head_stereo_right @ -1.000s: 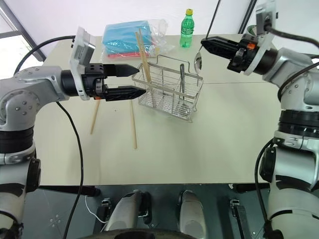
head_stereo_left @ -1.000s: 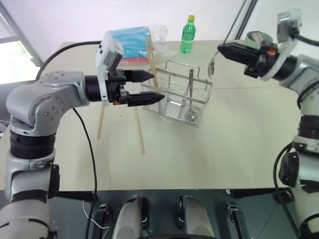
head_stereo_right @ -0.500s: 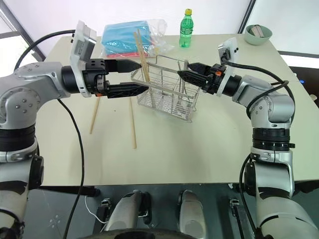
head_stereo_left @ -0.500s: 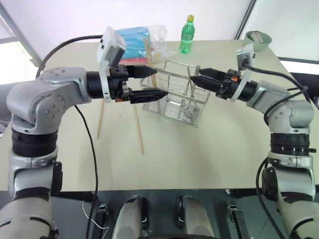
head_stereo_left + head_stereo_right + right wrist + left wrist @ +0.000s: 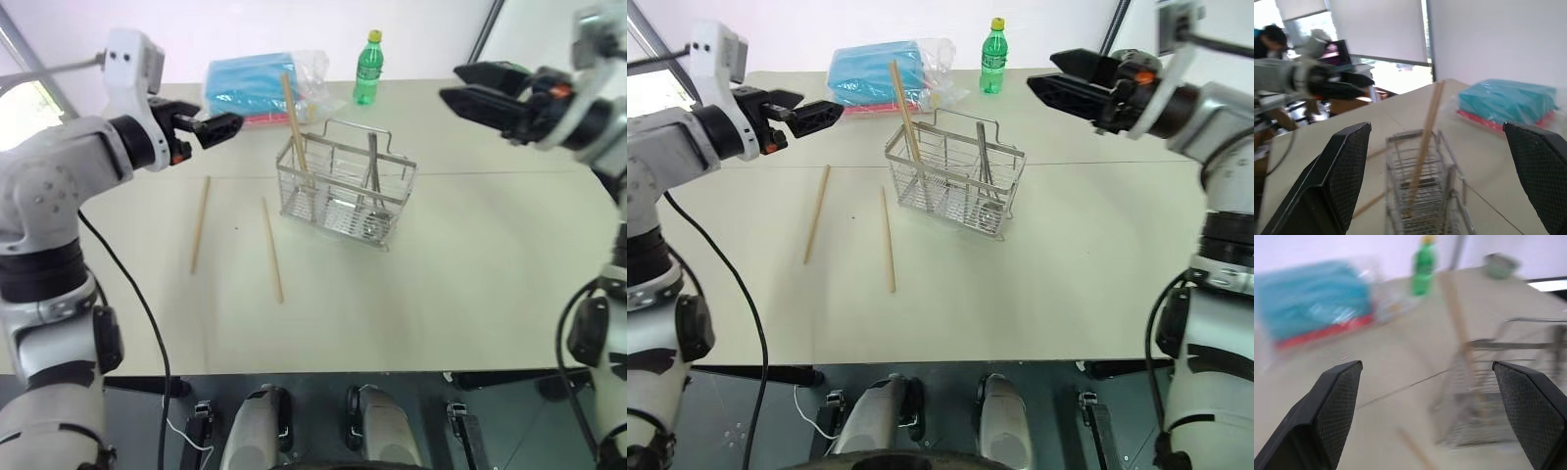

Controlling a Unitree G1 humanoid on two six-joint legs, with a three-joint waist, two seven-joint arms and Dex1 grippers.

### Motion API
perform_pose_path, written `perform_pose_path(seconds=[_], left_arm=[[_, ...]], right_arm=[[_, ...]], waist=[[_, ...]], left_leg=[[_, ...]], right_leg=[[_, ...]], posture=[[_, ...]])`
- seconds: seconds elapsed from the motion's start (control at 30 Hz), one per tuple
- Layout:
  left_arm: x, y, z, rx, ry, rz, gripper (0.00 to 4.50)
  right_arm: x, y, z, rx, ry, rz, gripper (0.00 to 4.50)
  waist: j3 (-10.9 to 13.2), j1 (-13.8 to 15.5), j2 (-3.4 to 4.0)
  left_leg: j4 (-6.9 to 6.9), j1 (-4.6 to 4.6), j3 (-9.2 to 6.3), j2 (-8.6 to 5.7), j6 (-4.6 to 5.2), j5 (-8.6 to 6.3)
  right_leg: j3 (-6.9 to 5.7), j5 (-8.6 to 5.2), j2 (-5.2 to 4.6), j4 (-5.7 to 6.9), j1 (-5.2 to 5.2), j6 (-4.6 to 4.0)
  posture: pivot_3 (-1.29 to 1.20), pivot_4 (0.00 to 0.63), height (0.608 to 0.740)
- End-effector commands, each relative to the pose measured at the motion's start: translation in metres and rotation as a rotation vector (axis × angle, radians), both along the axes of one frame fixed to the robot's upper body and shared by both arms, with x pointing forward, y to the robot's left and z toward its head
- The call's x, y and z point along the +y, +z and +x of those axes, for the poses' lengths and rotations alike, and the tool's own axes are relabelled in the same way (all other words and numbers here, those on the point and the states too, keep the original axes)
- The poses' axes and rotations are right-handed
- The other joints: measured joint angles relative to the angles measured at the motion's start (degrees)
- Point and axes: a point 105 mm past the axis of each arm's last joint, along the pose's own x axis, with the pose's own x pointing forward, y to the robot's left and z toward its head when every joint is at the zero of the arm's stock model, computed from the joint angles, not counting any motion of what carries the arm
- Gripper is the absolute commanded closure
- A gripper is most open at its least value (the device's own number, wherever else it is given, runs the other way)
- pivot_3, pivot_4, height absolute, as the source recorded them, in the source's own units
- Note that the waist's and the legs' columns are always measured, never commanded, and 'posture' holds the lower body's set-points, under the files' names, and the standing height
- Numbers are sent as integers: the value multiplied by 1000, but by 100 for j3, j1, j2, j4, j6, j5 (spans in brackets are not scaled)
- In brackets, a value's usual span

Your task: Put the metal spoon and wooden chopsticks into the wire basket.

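chopsticks are what remains: two wooden chopsticks lie flat on the surface in the left-centre of the frame, one point(image 5: 200, 223) farther left and one point(image 5: 272, 249) closer to the wire basket point(image 5: 345, 186), their long axes running roughly from the far edge toward the near edge, nearly parallel and apart from each other. a third stick point(image 5: 295, 125) stands tilted in the basket's left compartment, leaning up and to the left above the rim. the metal spoon point(image 5: 373, 186) stands in the basket too, handle up, bowl down near the mesh bottom.

the left gripper point(image 5: 217, 125) hangs in the upper left of the frame, above the surface, its fingers spread wide and empty. the right gripper point(image 5: 1053, 80) sits in the upper right, raised clear of the basket, fingers likewise wide apart with nothing between them.

the loose sticks lie below and toward the lower right of the left fingers, on that arm's side of the basket, so the left arm looks much the nearer one for the next pick. a grasp would likely go across a stick's thin width, not along its length. the left wrist view is blurred, so whether the pale streak point(image 5: 1413, 450) is one of those sticks is only a guess.
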Motion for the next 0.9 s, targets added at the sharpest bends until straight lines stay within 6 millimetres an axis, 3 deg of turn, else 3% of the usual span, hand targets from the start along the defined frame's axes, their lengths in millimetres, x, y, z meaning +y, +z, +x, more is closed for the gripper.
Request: perform_pose_path(seconds=[0.03,0.2,0.43,0.9], left_arm=[[24,-7,14,72,200,-15,0],[34,-40,46,231,352,-23,0],[21,-84,69,418,346,-40,0],[20,-130,77,505,364,24,0]], right_arm=[[10,9,-32,-38,161,-40,80],[19,-14,-56,-4,279,-137,80],[19,-18,-59,-3,261,-129,80],[13,-29,-68,6,202,-133,80]], waist=[[0,0,-5],[4,56,-24],[9,117,-32],[24,124,-59]], left_leg=[[0,0,0,0,0,0],[1,-1,1,-1,-1,0],[2,-2,8,0,-6,2],[2,-9,10,5,-3,-2]], right_leg=[[0,0,0,0,0,0],[-3,0,0,0,-1,0],[-2,1,-1,-1,-7,0],[-3,2,-12,0,-15,-1]], posture=[[0,150,707],[0,150,707],[0,150,707],[0,150,707]])
